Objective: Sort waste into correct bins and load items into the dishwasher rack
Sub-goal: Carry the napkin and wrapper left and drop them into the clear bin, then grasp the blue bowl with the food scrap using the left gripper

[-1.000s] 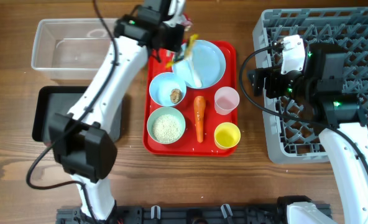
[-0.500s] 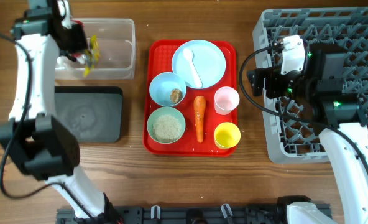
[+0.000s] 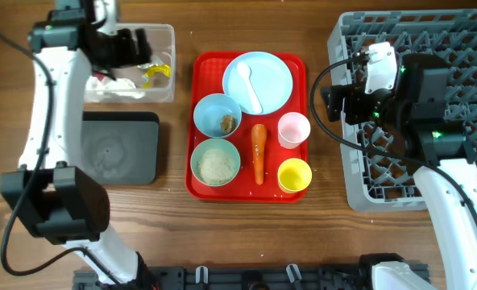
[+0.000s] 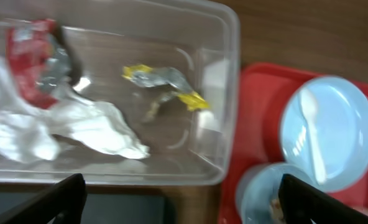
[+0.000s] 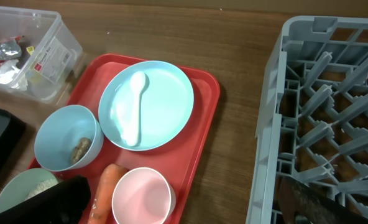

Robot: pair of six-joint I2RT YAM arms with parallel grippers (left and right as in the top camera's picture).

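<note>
My left gripper [image 3: 142,47] [image 4: 184,208] hangs open over the clear tub [image 3: 167,89] [image 4: 230,93], holding nothing. Inside the tub lie a yellow wrapper [image 3: 156,71] [image 4: 165,84], a red wrapper [image 4: 38,53] and a crumpled white napkin [image 4: 72,127]. On the red tray [image 3: 202,64] sit a blue plate [image 3: 271,76] with a white spoon [image 3: 249,87], a bowl with a brown lump [image 3: 217,115], a bowl of rice [image 3: 215,163], a carrot [image 3: 259,151], a pink cup [image 3: 294,130] and a yellow cup [image 3: 294,175]. My right gripper [image 3: 329,105] [image 5: 184,208] is open over the left edge of the grey rack [image 3: 456,32].
The black tray [image 3: 118,147] lies in front of the clear tub, left of the red tray. A strip of bare wood separates the red tray from the rack's left wall [image 5: 271,124].
The left gripper opened and let go of the yellow wrapper, which now lies in the clear tub; the gripper moved left. The right arm has not moved.
</note>
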